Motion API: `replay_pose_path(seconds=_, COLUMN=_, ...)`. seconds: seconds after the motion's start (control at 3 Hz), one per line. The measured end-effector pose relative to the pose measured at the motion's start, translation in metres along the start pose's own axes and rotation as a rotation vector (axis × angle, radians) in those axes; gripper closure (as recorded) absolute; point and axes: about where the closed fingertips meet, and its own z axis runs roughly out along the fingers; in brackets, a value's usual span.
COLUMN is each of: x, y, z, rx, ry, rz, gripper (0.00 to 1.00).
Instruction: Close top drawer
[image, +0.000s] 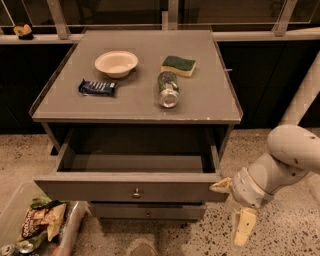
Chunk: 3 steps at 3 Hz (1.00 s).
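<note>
The top drawer (100, 190) stood pulled well out of the grey cabinet (225, 132), its plain box interior bare and in shadow; the small round knob (136, 192) sat at the centre of its tall front panel; a slimmer drawer front (150, 211) lay closed just beneath it.

The gripper (227, 212) was at the drawer's right front corner, at the drawer's height, well above the floor; its two pale fingers were spread wide apart and held nothing; the upper finger (220, 185) lay against or just beside the right end of the front panel, contact not certain; the lower finger (244, 226) pointed down toward the floor; the white arm (287, 157) entered from the right edge.

On the cabinet top (135, 105): a white bowl (116, 63) at rear left; a blue snack bar (97, 87) in front of it; a green-topped yellow sponge (178, 65) at rear right; a can (168, 89) lying on its side just in front of the sponge, end toward the viewer.

The floor (290, 230) was speckled stone; a clear bin (12, 212) holding snack packets (42, 220) stood at lower left, beside the drawer front; a pale post (305, 95) rose at the right; dark glazing with a metal rail (260, 36) ran behind.
</note>
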Motion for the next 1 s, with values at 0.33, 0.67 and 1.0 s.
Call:
replay_pose_path(seconds=0.33, x=-0.012, y=-0.033, z=-0.023, rx=0.075, ry=-0.006, rz=-0.037, gripper=0.0)
replay_pose_path(seconds=0.67, x=-0.029, y=-0.074, z=-0.058, rx=0.156, ry=-0.01, rz=-0.056, gripper=0.0)
replay_pose_path(seconds=1.0, x=-0.032, y=-0.117, z=-0.085, rx=0.194, ry=-0.033, rz=-0.028, gripper=0.0)
